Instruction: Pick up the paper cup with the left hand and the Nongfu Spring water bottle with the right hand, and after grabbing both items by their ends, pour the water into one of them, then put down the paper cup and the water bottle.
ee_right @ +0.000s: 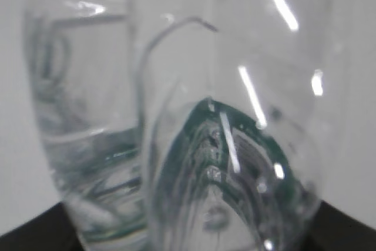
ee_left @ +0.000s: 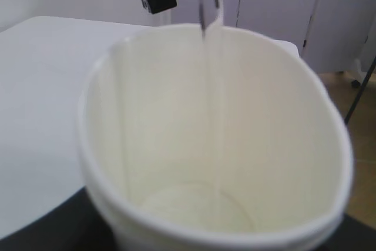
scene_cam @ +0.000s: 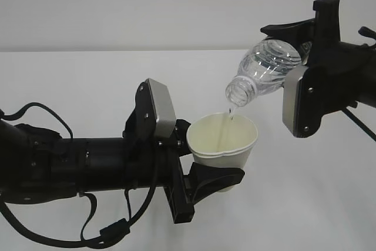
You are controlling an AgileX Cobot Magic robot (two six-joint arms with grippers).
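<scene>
Your right hand (scene_cam: 305, 80) fingers clamp the Nongfu Spring water bottle (scene_cam: 264, 72), neck tilted down-left over the paper cup (scene_cam: 223, 142) clamped by your left hand (scene_cam: 202, 171).

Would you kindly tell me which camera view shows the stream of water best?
The left wrist view: the water drops as a thin stream straight into the paper cup, seen along its full fall. The exterior view shows only a short trickle under the bottle's mouth. The right wrist view shows just water inside the bottle.
</scene>
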